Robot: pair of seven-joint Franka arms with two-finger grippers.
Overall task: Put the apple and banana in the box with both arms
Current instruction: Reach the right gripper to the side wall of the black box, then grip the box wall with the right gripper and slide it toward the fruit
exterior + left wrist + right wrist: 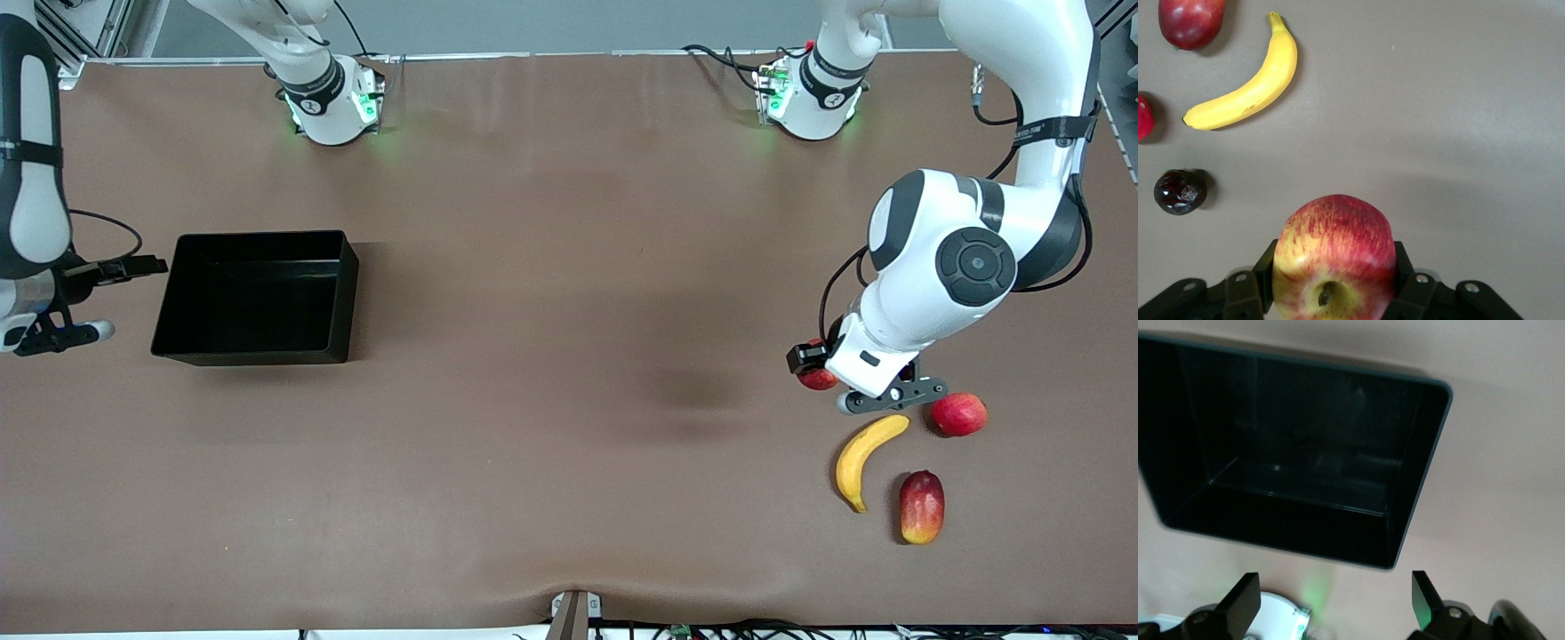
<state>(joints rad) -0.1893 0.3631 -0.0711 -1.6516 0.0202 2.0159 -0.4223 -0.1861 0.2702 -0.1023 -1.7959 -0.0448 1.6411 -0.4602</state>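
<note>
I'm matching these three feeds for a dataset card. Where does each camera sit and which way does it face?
Front view: high across the table, facing both arms' bases; shows both arms, the box and banana.
Left wrist view: looks down past the left gripper, shut on the apple.
Right wrist view: looks over the open right gripper into the box.
Shared: banana, box.

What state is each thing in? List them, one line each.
apple: clamped in the left gripper, off the table.
banana: lying on the table, untouched.
box: upright, open, nothing inside.
mango: lying near the banana.
pinkish-red fruit: resting on the table.
plum: resting on the table.
right gripper: open, holding nothing, beside the box.
</note>
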